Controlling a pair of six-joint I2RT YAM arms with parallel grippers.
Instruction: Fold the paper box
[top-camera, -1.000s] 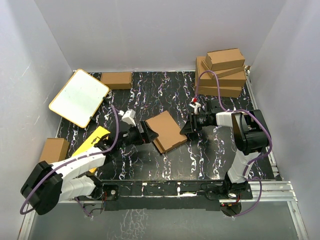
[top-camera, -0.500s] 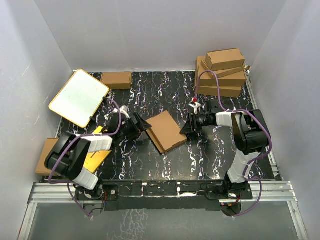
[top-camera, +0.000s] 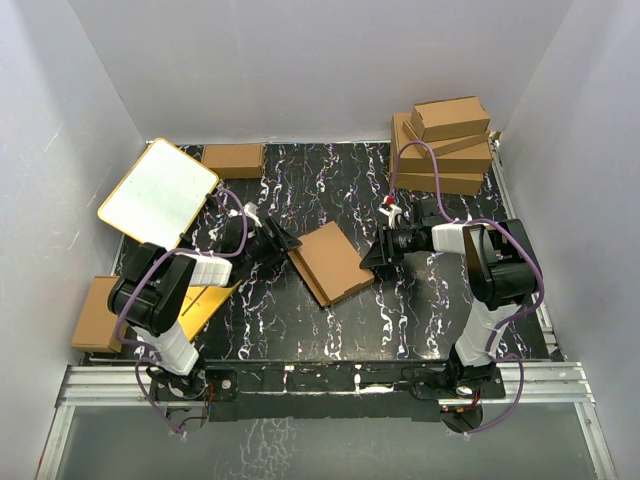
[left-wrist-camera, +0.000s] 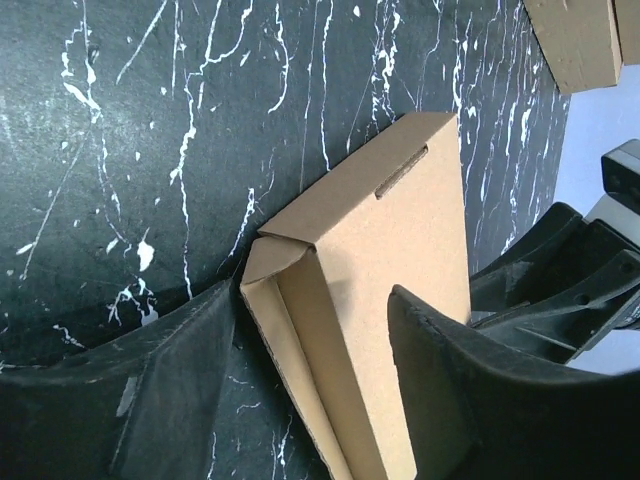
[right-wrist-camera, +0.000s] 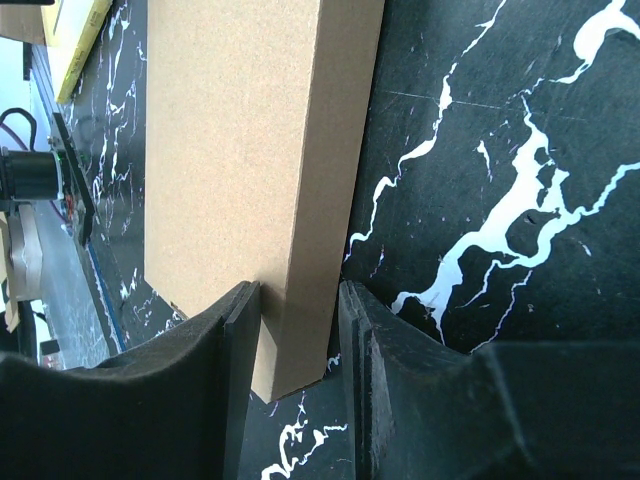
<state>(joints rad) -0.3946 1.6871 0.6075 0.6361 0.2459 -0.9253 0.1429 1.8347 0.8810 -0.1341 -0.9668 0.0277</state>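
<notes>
A black table (top-camera: 300, 330) veined with white like marble sits between plain white walls. The left claw (top-camera: 285, 240) stands spread. In its wrist view its dark, matte fingers (left-wrist-camera: 170, 400) straddle the open corner of the paper box (top-camera: 330, 262), one tip just beside the folded corner flap and the other over the top panel. No firm pinch shows. The right claw (top-camera: 372, 257) is pressed onto the box's opposite edge, one finger on the top face and one against the thin side wall.

The box is plain brown corrugated cardboard, flat and rectangular, with a small slot cut near one end and a hollow interior showing at the left claw's end. It lies near the table's middle, turned askew, with the left claw at its 10 o'clock and the right claw at its 3 o'clock.

A white board with an orange rim (top-camera: 158, 195) leans at 10 o'clock, and a stack of brown boxes (top-camera: 445, 145) stands at 1 o'clock.
</notes>
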